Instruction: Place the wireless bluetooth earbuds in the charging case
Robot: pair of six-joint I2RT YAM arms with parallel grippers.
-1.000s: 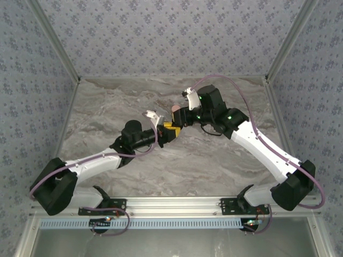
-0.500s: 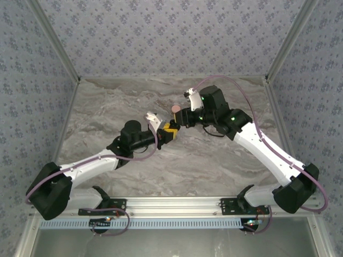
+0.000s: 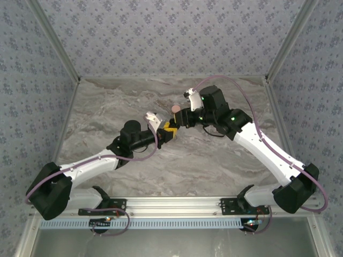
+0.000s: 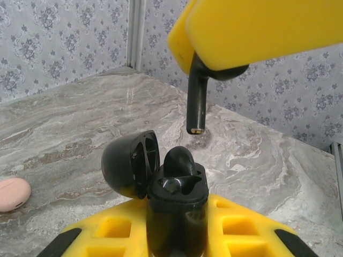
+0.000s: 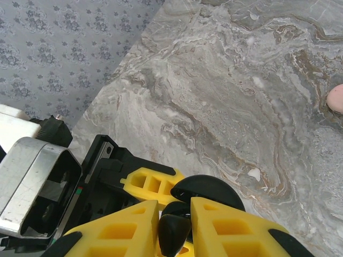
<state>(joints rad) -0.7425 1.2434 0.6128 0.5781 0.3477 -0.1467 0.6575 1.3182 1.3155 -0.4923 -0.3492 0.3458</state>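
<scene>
Over table (image 3: 214,160), clamped in left gripper (image 3: 169,131): open charging case (image 4: 177,214), one earbud (image 4: 180,159) inside. Pinched in right gripper (image 5: 174,222): second earbud (image 4: 196,101), just above.

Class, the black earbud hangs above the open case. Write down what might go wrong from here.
1. The right gripper pinches the earbud only by its head, so it may twist or drop.
2. Its stem may miss its socket and hit the open lid or the rim.
3. Downward pressure could tilt the charging case in the left gripper.
</scene>
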